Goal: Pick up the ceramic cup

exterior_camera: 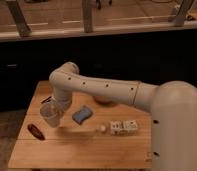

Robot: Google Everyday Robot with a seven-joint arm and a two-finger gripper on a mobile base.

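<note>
A dark red object [36, 131] is lying near the left edge of the wooden tabletop [82, 150], with a white boxy item [123, 126] sitting toward the right edge. Further in, the claw [51, 111] is gripping the ceramic cup [52, 116], clamped tight on it near the left side. A blue sponge [82, 115] is resting just beside it, toward the tabletop's middle.

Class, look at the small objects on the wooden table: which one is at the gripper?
The ceramic cup, pale and tapered, at the table's left side. The gripper is shut on its rim, while the blue sponge, dark red object and white box lie apart.
</note>
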